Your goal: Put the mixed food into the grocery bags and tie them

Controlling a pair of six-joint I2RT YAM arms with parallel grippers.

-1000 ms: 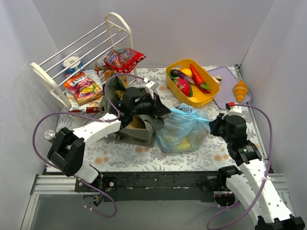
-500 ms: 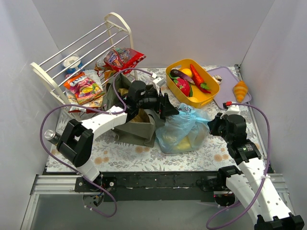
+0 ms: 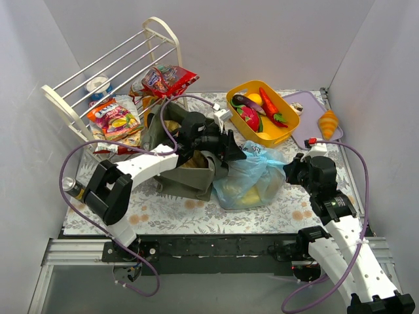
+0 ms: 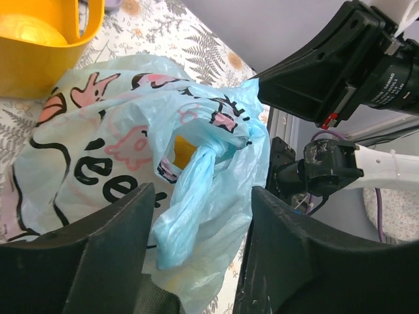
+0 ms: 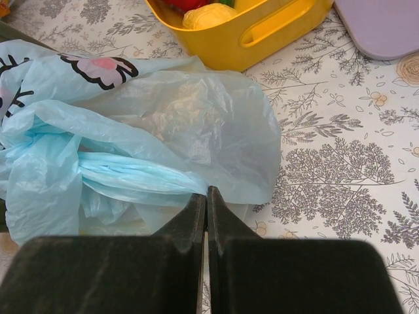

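The light-blue grocery bag point(image 3: 252, 176) lies at mid-table with something yellow showing through its plastic. My left gripper point(image 3: 233, 148) reaches over the olive-green tote point(image 3: 186, 175) to the bag's left side. In the left wrist view its jaws point(image 4: 200, 229) stand open around a twisted blue handle point(image 4: 196, 190), apart from both fingers. My right gripper point(image 3: 292, 171) is at the bag's right side, shut point(image 5: 206, 191) on the other handle strand point(image 5: 131, 171). Toy eggplant point(image 3: 247, 103) and red pepper point(image 3: 270, 104) lie in the yellow tub point(image 3: 230, 99). Snack packets point(image 3: 116, 116) rest on the rack.
A white wire rack point(image 3: 98, 65) stands at the back left with more packets point(image 3: 169, 80) on it. At the back right a purple board point(image 3: 304, 111) lies under a croissant point(image 3: 328, 122). The yellow tub point(image 5: 262, 39) sits just behind the bag.
My left gripper has moved slightly right at the blue bag and gone from shut to open. The right arm has not moved.
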